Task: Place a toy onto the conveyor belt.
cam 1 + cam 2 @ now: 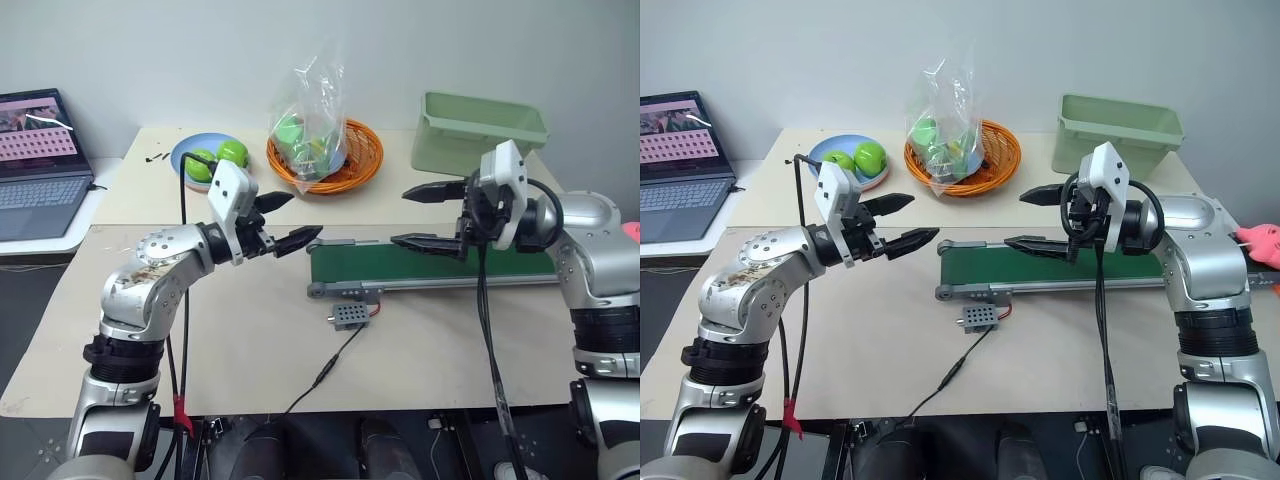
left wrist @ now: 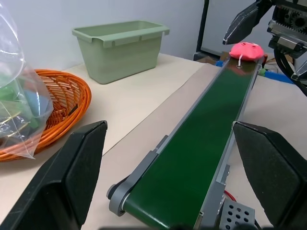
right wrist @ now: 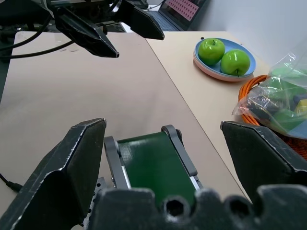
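On your surface (image 1: pixel 250 340): one conveyor belt (image 1: pixel 440 268), one pink toy (image 2: pixel 245 50) resting at the belt's far end beside your right arm, one pale green bin (image 1: pixel 478 130), one orange basket (image 1: pixel 352 165) holding a plastic bag (image 1: pixel 308 110), one blue plate (image 3: pixel 218 67) with two green apples (image 3: pixel 223 54), one laptop (image 1: pixel 40 165). Your left hand (image 1: pixel 285 222) sits level at the belt's near end, fingers apart, empty. Your right hand (image 1: pixel 432 218) hangs over the belt, fingers apart, empty.
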Controlling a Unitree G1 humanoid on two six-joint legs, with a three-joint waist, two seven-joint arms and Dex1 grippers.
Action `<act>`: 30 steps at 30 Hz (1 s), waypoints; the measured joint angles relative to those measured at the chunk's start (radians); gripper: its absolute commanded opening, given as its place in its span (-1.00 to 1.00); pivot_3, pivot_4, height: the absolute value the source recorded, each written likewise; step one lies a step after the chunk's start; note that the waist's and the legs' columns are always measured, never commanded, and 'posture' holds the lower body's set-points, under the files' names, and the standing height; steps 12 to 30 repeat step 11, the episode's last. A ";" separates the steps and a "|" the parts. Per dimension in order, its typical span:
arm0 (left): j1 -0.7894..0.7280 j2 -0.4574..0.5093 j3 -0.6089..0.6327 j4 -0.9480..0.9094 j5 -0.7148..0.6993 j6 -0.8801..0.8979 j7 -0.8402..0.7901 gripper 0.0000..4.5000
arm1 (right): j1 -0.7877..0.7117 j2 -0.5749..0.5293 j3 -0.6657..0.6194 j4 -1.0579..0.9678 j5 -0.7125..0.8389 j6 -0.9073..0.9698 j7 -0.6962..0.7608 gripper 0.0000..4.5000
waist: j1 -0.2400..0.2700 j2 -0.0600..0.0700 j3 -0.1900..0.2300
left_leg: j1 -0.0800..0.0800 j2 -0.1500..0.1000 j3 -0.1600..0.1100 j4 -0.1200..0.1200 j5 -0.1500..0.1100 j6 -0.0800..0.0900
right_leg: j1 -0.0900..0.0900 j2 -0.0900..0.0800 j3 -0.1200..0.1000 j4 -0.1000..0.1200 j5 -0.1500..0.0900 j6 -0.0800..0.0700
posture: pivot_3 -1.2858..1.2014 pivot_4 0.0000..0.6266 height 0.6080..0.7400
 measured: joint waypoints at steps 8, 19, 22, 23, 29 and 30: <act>0.010 0.010 -0.001 -0.018 -0.014 0.016 -0.022 0.98 | 0.000 0.000 0.000 0.000 0.000 0.000 0.000 1.00 | 0.000 0.000 0.000 | 0.000 0.000 0.000 0.000 0.000 0.000 | 0.000 0.000 0.000 0.000 0.000 0.000 | 0.03 -0.52 1.00; 0.023 0.016 -0.001 -0.020 -0.019 0.018 -0.026 0.98 | 0.000 0.000 0.000 0.000 0.000 0.000 0.000 1.00 | 0.000 0.000 0.000 | 0.000 0.000 0.000 0.000 0.000 0.000 | 0.000 0.000 0.000 0.000 0.000 0.000 | 0.03 -0.52 1.00; 0.023 0.016 -0.001 -0.020 -0.019 0.018 -0.026 0.98 | 0.000 0.000 0.000 0.000 0.000 0.000 0.000 1.00 | 0.000 0.000 0.000 | 0.000 0.000 0.000 0.000 0.000 0.000 | 0.000 0.000 0.000 0.000 0.000 0.000 | 0.03 -0.52 1.00; 0.023 0.016 -0.001 -0.020 -0.019 0.018 -0.026 0.98 | 0.000 0.000 0.000 0.000 0.000 0.000 0.000 1.00 | 0.000 0.000 0.000 | 0.000 0.000 0.000 0.000 0.000 0.000 | 0.000 0.000 0.000 0.000 0.000 0.000 | 0.03 -0.52 1.00; 0.023 0.016 -0.001 -0.020 -0.019 0.018 -0.026 0.98 | 0.000 0.000 0.000 0.000 0.000 0.000 0.000 1.00 | 0.000 0.000 0.000 | 0.000 0.000 0.000 0.000 0.000 0.000 | 0.000 0.000 0.000 0.000 0.000 0.000 | 0.03 -0.52 1.00; 0.023 0.016 -0.001 -0.020 -0.019 0.018 -0.026 0.98 | 0.000 0.000 0.000 0.000 0.000 0.000 0.000 1.00 | 0.000 0.000 0.000 | 0.000 0.000 0.000 0.000 0.000 0.000 | 0.000 0.000 0.000 0.000 0.000 0.000 | 0.03 -0.52 1.00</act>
